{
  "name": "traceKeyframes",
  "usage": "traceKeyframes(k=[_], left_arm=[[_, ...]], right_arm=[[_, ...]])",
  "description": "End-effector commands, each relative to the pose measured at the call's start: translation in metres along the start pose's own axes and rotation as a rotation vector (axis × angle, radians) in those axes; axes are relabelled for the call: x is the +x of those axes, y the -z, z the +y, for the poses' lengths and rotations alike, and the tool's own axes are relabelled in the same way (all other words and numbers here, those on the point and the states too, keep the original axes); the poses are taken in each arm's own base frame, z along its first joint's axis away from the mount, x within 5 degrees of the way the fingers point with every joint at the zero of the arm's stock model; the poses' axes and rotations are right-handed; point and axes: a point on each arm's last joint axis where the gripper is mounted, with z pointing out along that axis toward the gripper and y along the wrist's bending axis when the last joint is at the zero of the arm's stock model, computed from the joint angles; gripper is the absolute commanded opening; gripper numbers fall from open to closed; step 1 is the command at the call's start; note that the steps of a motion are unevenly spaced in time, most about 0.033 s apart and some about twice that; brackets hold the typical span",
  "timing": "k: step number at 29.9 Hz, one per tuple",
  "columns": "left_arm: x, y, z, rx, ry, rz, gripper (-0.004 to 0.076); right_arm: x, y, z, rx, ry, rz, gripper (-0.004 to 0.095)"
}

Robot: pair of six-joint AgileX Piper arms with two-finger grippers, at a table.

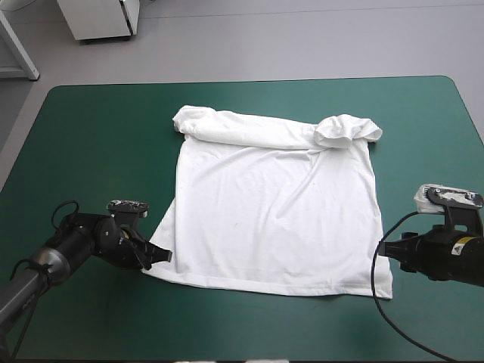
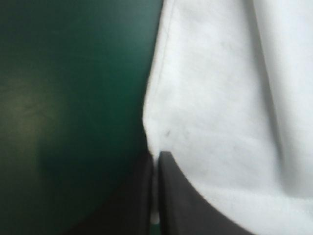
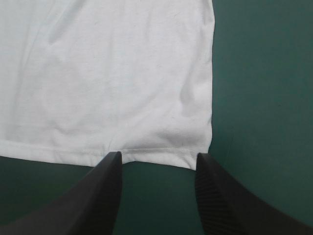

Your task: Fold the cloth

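**T-shirt (image 1: 272,212) flat, one corner pinched**

It lies spread mid-table on the teal-green cover (image 1: 91,151), far end rolled. The left wrist view shows the left gripper (image 2: 155,164) pinching its near corner. The right gripper (image 3: 157,166) stands spread, hem just ahead.

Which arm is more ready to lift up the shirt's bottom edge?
Left. The left claw is shut on the T-shirt at its near left corner. The right claw is open, the hem just ahead of it, not gripped yet.

Table (image 1: 91,121), teal-green cover; white T-shirt (image 1: 272,219) spread flat at centre, top end rolled toward far edge.
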Motion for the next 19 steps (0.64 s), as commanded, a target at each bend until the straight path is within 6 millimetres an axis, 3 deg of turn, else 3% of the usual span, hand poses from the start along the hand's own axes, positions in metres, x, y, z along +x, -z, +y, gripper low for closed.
traceKeyframes(k=[1, 7, 19], left_arm=[[0.017, -0.016, 0.004, -0.021, 0.005, 0.105, -0.0022], [0.016, -0.016, 0.003, -0.01, 0.011, 0.082, -0.0022], [0.016, -0.015, 0.002, -0.004, 0.024, 0.083, -0.0022]], right_arm=[[-0.005, 0.005, 0.001, -0.008, 0.023, -0.052, 0.0443], [-0.004, -0.019, -0.005, 0.022, 0.034, 0.033, 0.0512], [0.007, -0.104, -0.023, 0.078, -0.052, 0.233, 0.051]])
